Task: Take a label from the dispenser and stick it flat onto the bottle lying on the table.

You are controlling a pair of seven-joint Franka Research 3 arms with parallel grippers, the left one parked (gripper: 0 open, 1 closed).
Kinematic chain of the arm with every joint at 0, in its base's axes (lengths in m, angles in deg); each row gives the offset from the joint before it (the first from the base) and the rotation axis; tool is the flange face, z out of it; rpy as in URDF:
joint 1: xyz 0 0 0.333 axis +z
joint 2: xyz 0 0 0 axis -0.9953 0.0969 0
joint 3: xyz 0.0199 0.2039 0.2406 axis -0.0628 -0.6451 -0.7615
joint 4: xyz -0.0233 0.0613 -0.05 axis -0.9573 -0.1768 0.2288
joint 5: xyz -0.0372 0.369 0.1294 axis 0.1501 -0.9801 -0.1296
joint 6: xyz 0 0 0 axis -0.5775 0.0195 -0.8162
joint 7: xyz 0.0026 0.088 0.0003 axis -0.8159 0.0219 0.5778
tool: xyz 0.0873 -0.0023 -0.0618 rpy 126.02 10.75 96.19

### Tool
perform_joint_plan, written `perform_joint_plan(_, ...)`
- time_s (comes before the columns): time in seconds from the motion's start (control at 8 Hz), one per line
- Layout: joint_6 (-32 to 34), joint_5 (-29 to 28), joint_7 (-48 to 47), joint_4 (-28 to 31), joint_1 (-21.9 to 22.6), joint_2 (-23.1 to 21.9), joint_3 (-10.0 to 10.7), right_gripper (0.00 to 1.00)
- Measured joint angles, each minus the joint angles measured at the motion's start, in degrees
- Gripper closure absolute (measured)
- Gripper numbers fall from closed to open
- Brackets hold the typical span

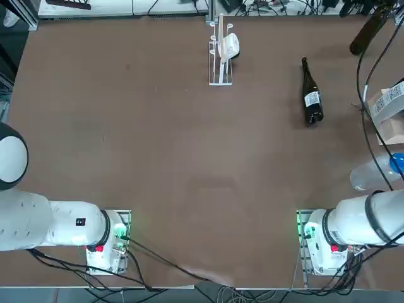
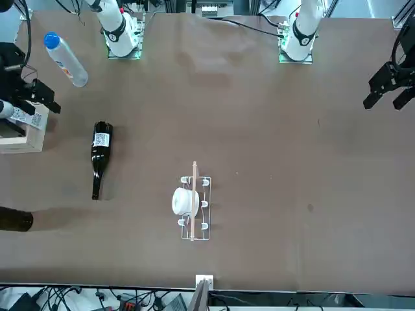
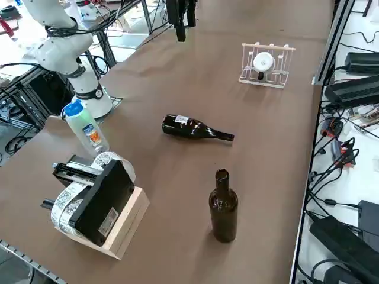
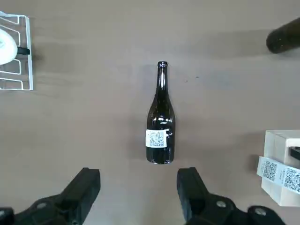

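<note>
The dark bottle [image 4: 161, 115] lies on the brown table with its neck pointing away from the robot, and it also shows from overhead [image 1: 310, 95], from the front [image 2: 99, 155] and from the side [image 3: 192, 128]. A white label [image 4: 157, 138] with printed code marks sits on its body. The label dispenser [image 3: 95, 201], a black unit on a wooden block with a strip of printed labels, stands at the table's right edge [image 4: 280, 173]. My right gripper [image 4: 139, 176] hangs open and empty, high over the table, with the bottle's base just beyond its fingers.
A second dark bottle [image 3: 223, 207] stands upright near the far right of the table. A clear plastic bottle with a blue cap [image 3: 86, 127] stands between the dispenser and my right arm's base. A white wire rack holding a white roll [image 1: 221, 50] sits at the far middle edge.
</note>
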Motion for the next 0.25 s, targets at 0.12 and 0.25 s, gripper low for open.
perform_joint_plan(0.12,-0.09,0.00,0.00,-0.02,-0.05,-0.43,0.00,0.00)
perform_joint_plan(0.25,-0.10,0.00,0.00,-0.03,-0.09,-0.80,0.01,0.00)
